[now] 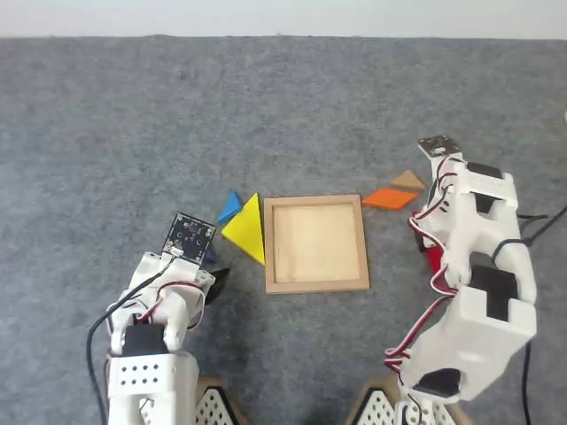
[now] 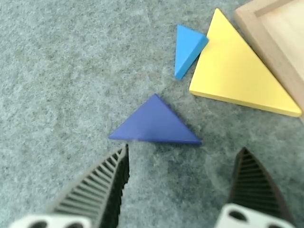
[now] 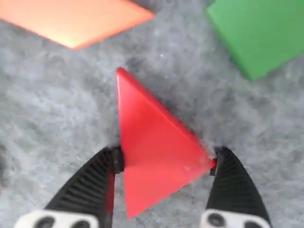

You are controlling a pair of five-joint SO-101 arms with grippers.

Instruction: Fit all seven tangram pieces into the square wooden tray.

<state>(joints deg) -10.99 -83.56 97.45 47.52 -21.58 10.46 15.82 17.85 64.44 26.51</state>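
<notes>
From above, a grey carpet (image 1: 310, 97) covers the whole table and runs back to a pale strip of wall (image 1: 283, 16) at the far edge. The square wooden tray (image 1: 270, 243) sits in the middle, and every piece in sight lies outside it on the carpet. A yellow triangle (image 1: 248, 230) is pressed up against the tray's left rim, with a light blue triangle (image 1: 229, 207) just beyond it on the far-left side. Off the tray's far right corner lies an orange piece (image 1: 389, 198), and a tan triangle (image 1: 408, 180) sits just beyond that. The left arm (image 1: 155, 328) is parked near left of the tray and the right arm (image 1: 474, 266) near right. Over to the left wrist camera: the left gripper (image 2: 184, 151) hangs with its ribbed fingers spread wide and nothing between them. A dark blue triangle (image 2: 154, 126) lies flat on the carpet just ahead of the fingertips. Past it, the light blue triangle touches the yellow one at a corner, and the yellow one lies along the tray's rim. Now the right wrist camera: the right gripper (image 3: 167, 159) is clamped on a red triangle (image 3: 152, 142), one finger on each side. The carpet is right beneath it, with the orange piece and a green piece (image 3: 259, 31) lying close ahead.
</notes>
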